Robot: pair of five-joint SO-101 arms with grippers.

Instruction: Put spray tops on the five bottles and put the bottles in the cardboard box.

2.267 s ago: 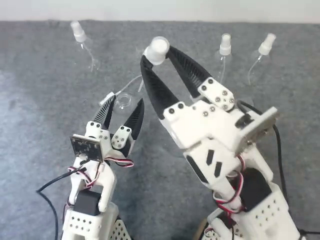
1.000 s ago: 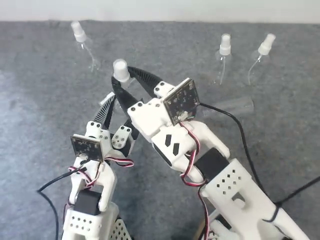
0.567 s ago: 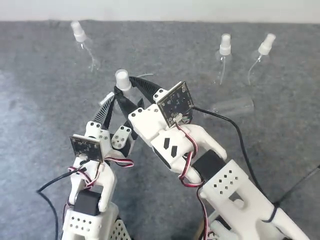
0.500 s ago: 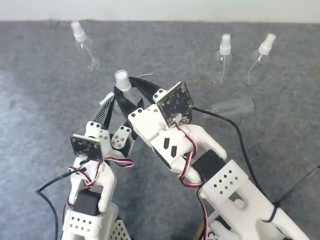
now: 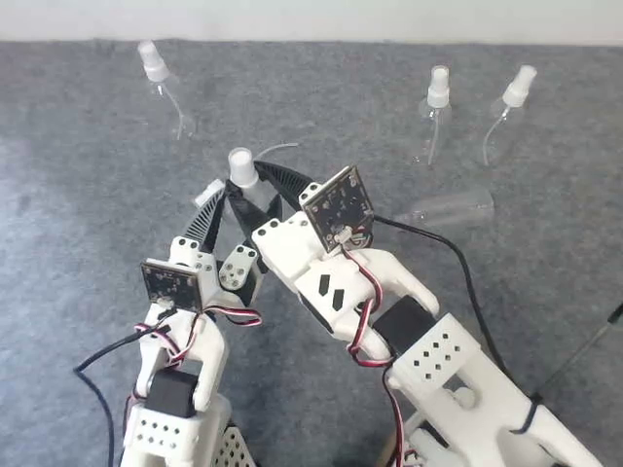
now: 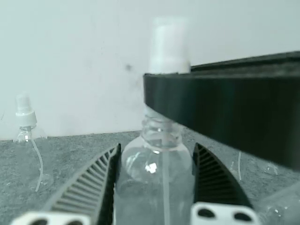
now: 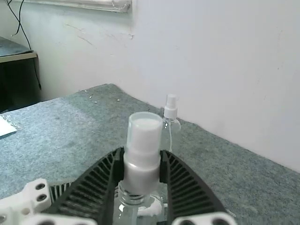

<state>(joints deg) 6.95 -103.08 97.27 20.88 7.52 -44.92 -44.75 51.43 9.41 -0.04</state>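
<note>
We log: left gripper (image 6: 156,152) jaws pinching clear bottle (image 6: 157,187) | right gripper (image 7: 142,159) jaws pinching spray top (image 7: 143,138) on its neck.

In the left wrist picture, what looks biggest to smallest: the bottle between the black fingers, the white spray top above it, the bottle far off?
1. The near bottle, clearly largest.
2 and 3. The spray top and the far bottle look about alike; the far bottle stands farther off, so unranked.

White spray top (image 7: 142,140), clear bottle (image 6: 154,187), black ribbed fingers (image 7: 187,194), mottled grey table cover (image 5: 88,195); the far caps (image 5: 439,86) seem white too.
</note>
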